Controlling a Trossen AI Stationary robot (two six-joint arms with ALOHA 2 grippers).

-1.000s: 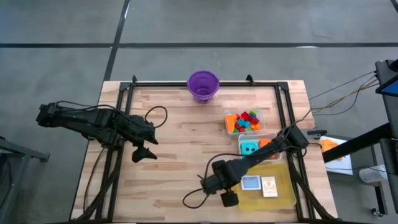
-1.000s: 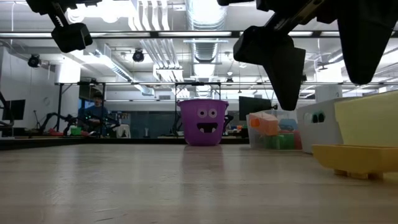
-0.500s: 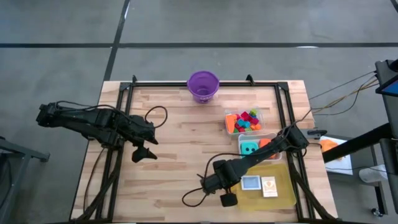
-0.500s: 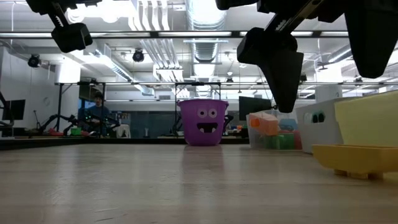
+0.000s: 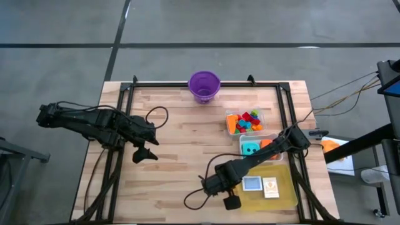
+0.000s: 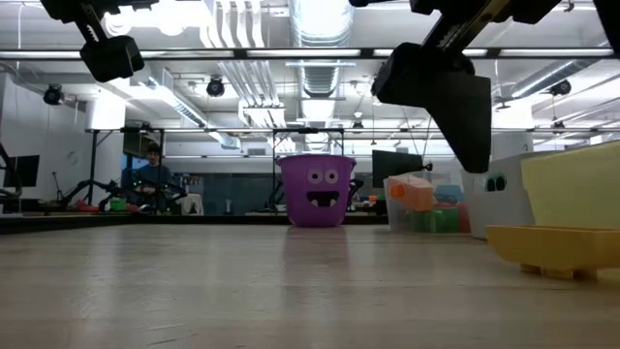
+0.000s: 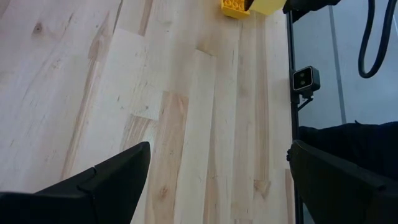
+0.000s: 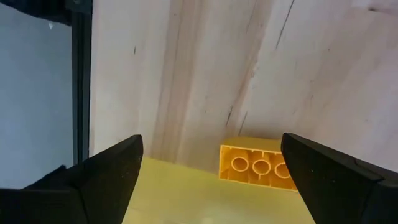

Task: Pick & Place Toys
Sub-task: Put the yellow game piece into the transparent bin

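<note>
Beside yellow tray [image 5: 284,199]: right gripper [image 5: 229,200] spread, empty; cards [image 5: 261,185] just right

This is looking like a robotics lab or research workshop housed in a large open industrial hall. Exposed silver ventilation ducts [image 6: 312,68] and rows of strip lights [image 6: 225,44] are running across a bare ceiling, and the floor [image 5: 187,25] around the rig is showing as plain grey concrete with painted lines. Far behind the wooden surface [image 6: 291,291], a person [image 6: 150,174] is sitting at a long bench among monitors [image 6: 19,172] and equipment (other arm-like rigs seem to be standing there, too small to tell). Black metal framing [image 5: 125,94] and loose cables [image 5: 340,94] are edging the surface.
</note>
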